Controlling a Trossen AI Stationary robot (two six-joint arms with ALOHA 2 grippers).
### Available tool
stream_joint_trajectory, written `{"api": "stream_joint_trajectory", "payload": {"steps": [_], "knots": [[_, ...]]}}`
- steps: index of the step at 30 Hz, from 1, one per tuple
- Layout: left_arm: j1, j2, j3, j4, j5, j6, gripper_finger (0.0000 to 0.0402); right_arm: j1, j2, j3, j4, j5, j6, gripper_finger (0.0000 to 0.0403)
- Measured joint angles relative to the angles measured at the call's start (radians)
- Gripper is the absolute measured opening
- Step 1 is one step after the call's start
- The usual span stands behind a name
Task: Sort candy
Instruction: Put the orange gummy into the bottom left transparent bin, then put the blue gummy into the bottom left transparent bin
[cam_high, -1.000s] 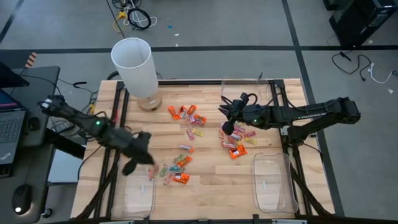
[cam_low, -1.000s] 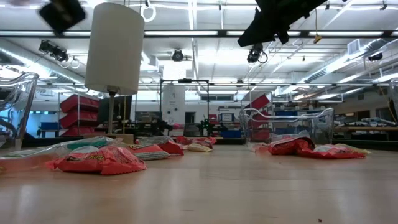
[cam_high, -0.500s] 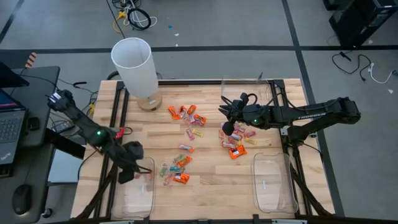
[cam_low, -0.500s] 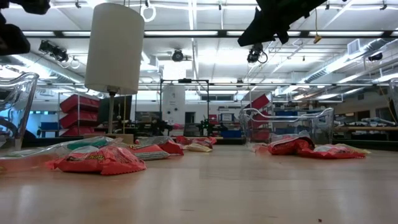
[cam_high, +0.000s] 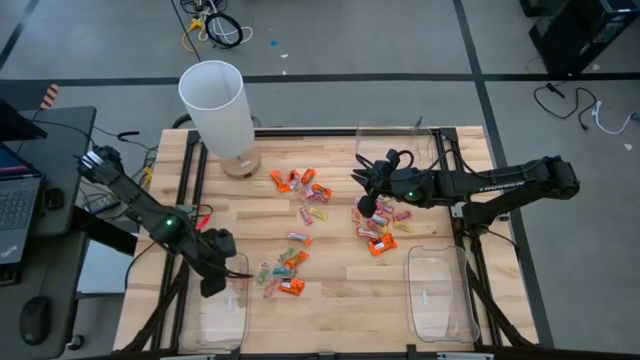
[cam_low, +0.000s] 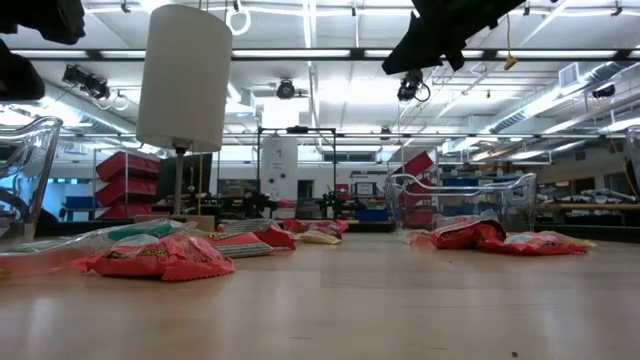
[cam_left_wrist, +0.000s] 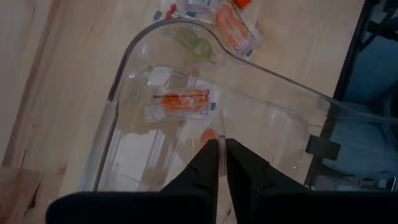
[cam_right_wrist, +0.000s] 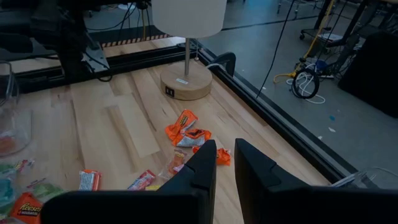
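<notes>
Candy (cam_high: 285, 272): 3 loose clusters on the tabletop (cam_high: 335, 300), plus at least 2 pcs already in the left tray (cam_high: 225, 325). The left wrist view shows an orange piece (cam_left_wrist: 180, 102) lying flat on the tray floor just ahead of the left jaws' tips, and a pale green one (cam_left_wrist: 194, 47) farther ahead, by the curved rim.

Left gripper (cam_high: 215, 275) hangs over that tray's end nearer the lamp, pointing down into it. Only a hairline slit shows between its 2 fingers, with a small orange spot at the tips. Can't tell whether that's a piece in the grip or one just beneath.

The relation that counts: the nearest unsorted cluster sits just past the tray rim, ahead of the left jaws toward the tabletop's centre, and well apart from the right arm. So the left arm is the nearer one for it, prob. a short reach out over the rim. Pieces there lie at mixed angles, so wrist turn depends on which is picked.

Right gripper (cam_high: 366, 206) hovers above the cluster on its own side (cam_high: 380, 238). Its jaws are slightly parted with nothing between them, and candy lies below and just ahead. The 3rd cluster (cam_high: 300, 182) is farther ahead of them, toward the lamp (cam_high: 213, 100). The right tray (cam_high: 440, 318) is behind these jaws, apart from the pile.
</notes>
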Motion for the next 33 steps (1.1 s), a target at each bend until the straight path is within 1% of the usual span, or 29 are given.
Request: {"api": "stream_joint_trajectory", "payload": {"steps": [12, 17, 20, 23, 25, 30, 33], "knots": [[0.000, 0.003, 0.000, -0.004, -0.007, -0.045, 0.0105, 0.000, 0.000, 0.000, 0.000, 0.000, 0.000, 0.0045], [0.000, 0.003, 0.000, 0.003, -0.013, -0.038, 0.0117, 0.000, 0.000, 0.000, 0.000, -0.004, 0.018, 0.0045], [0.000, 0.003, 0.000, 0.037, -0.041, 0.018, 0.0116, 0.002, 0.000, 0.000, 0.000, -0.059, 0.018, 0.0045], [0.003, 0.003, 0.000, 0.087, -0.118, 0.083, 0.0116, 0.003, 0.000, 0.000, 0.000, -0.109, 0.018, 0.0045], [0.010, 0.003, 0.000, 0.135, -0.154, 0.130, 0.0116, 0.008, 0.000, 0.000, 0.000, -0.123, 0.014, 0.0045], [0.029, 0.003, 0.000, 0.240, -0.199, 0.235, 0.0116, 0.033, 0.000, 0.000, 0.022, -0.134, -0.016, 0.0045], [0.041, 0.003, 0.000, 0.292, -0.287, 0.331, 0.0115, 0.055, 0.000, 0.000, 0.043, -0.135, -0.028, 0.0045]]}}
